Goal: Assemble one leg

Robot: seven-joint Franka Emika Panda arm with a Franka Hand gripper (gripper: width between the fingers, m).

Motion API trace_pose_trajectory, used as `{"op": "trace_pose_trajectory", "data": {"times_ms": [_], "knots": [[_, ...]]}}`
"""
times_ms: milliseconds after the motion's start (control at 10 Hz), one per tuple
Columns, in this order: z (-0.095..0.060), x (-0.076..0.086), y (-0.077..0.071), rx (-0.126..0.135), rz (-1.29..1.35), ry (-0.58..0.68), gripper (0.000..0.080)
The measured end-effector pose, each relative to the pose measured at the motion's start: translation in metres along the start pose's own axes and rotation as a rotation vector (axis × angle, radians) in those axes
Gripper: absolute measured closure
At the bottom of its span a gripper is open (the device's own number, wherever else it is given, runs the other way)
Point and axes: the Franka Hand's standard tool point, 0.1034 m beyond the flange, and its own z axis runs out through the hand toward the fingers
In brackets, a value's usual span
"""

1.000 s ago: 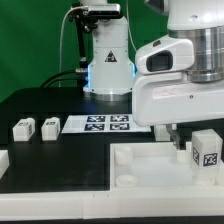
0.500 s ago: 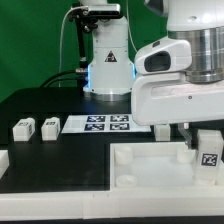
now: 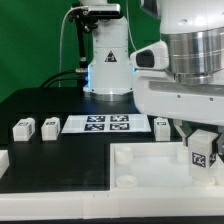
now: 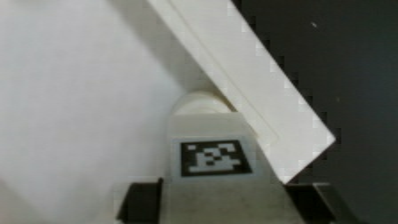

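Note:
A leg, a white post with a tag face, stands slightly tilted in the near right corner of the large white slab. My gripper comes down on it from above. In the wrist view the leg fills the gap between my two dark fingertips, so my gripper is shut on it. The slab's raised rim runs right beside the leg. Three more legs lie on the black table: two at the exterior view's left and one behind the slab.
The marker board lies flat on the table behind the slab. A white block sits at the exterior view's left edge. The robot's base stands at the back.
My wrist has turned and the held leg has turned with it: its tag face now sits tilted and slightly further to the exterior view's left. The other parts have not moved.

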Motion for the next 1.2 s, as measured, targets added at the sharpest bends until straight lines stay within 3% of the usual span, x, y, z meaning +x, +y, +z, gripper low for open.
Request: {"op": "trace_pose_trajectory", "data": {"times_ms": [300,700,800,900,1200], "knots": [[0.004,-0.009,-0.005,0.041,0.403,-0.027,0.05],[0.006,-0.013,-0.006,0.044,0.519,-0.043,0.0501],[0.006,-0.013,-0.005,0.041,0.446,-0.044,0.0316],[0.005,-0.011,-0.004,0.034,0.364,-0.049,0.0207],[0.004,-0.01,-0.003,0.03,0.004,-0.023,0.0152]]}}
